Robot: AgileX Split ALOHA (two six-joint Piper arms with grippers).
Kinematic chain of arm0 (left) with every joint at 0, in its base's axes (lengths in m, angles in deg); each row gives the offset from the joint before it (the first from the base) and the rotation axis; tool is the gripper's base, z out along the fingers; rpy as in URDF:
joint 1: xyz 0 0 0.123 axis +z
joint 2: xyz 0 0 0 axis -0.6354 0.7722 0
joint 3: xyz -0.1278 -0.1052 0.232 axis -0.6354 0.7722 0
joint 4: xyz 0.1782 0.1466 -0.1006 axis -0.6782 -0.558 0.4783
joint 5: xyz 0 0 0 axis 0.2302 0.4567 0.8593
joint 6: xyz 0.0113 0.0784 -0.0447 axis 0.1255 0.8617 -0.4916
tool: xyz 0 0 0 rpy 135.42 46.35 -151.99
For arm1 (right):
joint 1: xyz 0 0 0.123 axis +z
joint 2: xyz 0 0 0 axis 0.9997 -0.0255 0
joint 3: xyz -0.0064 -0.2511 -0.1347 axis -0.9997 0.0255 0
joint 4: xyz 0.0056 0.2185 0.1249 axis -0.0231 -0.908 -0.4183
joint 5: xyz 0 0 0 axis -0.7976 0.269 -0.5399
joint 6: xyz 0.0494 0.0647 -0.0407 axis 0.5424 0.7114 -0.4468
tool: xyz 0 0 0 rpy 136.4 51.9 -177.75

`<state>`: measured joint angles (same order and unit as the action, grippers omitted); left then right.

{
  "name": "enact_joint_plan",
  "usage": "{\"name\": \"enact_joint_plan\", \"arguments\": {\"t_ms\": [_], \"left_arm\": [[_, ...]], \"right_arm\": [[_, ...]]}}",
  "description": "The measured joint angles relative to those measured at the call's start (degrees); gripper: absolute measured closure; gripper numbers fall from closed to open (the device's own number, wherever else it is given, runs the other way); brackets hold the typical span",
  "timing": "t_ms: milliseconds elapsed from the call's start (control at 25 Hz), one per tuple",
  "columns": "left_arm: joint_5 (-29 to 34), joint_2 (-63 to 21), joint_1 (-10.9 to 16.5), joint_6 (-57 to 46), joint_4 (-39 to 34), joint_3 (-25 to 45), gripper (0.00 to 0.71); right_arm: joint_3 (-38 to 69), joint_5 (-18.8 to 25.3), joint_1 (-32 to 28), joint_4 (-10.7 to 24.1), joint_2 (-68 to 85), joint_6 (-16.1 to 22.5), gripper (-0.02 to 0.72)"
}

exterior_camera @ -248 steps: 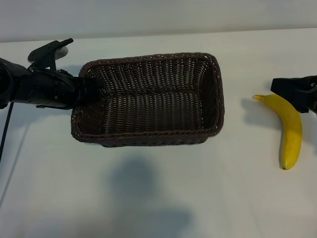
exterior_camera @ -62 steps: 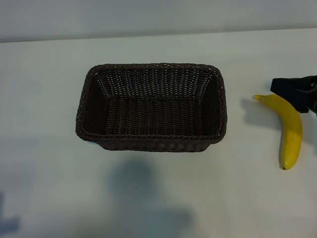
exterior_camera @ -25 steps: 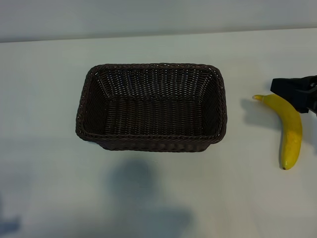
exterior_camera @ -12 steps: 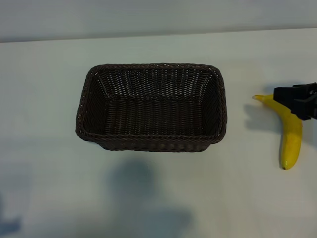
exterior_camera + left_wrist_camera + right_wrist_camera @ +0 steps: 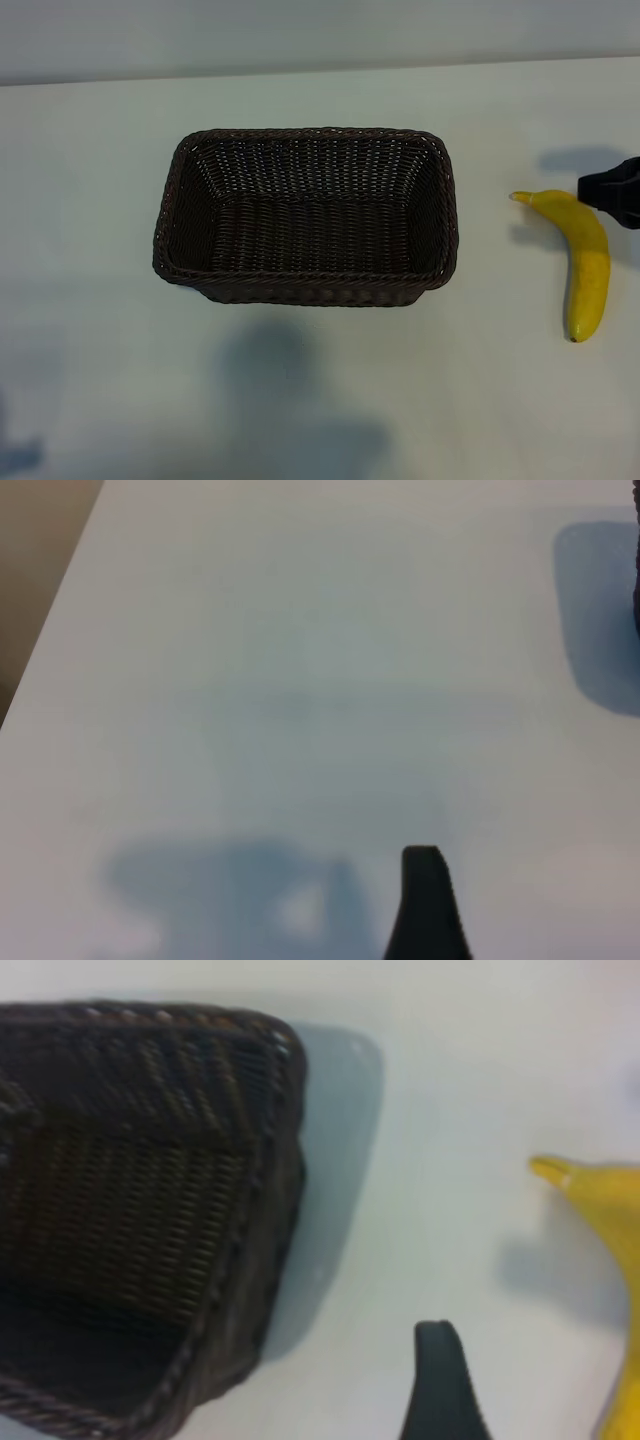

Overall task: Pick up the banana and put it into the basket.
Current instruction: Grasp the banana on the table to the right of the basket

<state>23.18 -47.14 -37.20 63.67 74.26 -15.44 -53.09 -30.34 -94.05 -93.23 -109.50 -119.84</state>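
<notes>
The right end effector [image 5: 612, 192] sits at the exterior view's right edge, fingers spread and grasping nothing. Just beside it lies the curved, bright yellow banana [image 5: 585, 258] on the white table [image 5: 320, 400], its stem tip pointing away from the end effector. Farther out stands the rectangular dark brown woven wicker basket [image 5: 445, 215], upright, well apart from the banana. The left end effector [image 5: 425, 910], likewise released, hangs over bare table.

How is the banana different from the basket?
The banana is bright yellow, smooth and curved; the basket is dark brown, woven and rectangular. The basket is far larger. The banana is solid; the basket is an open, empty container. Both rest on the white table, apart from each other.
</notes>
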Motion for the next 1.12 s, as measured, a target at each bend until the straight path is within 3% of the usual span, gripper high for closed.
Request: {"name": "enact_joint_plan", "arguments": {"t_ms": [320, 640, 920, 1120], "left_arm": [[0.0, 0.0, 0.0, 0.0, 0.0, 0.0, 0.169], [0.0, 0.0, 0.0, 0.0, 0.0, 0.0, 0.169], [0.0, 0.0, 0.0, 0.0, 0.0, 0.0, 0.169], [0.0, 0.0, 0.0, 0.0, 0.0, 0.0, 0.169]], "right_arm": [[-0.04, -3.81, 0.0, 1.09, -6.29, 0.18, 0.198], [-2.97, -4.33, 0.0, 5.1, -10.74, 2.22, 0.157], [-5.66, -4.41, 0.24, 10.56, -14.84, 6.6, 0.156], [-8.16, -4.34, 3.1, 18.99, -17.7, 14.12, 0.156]]}}
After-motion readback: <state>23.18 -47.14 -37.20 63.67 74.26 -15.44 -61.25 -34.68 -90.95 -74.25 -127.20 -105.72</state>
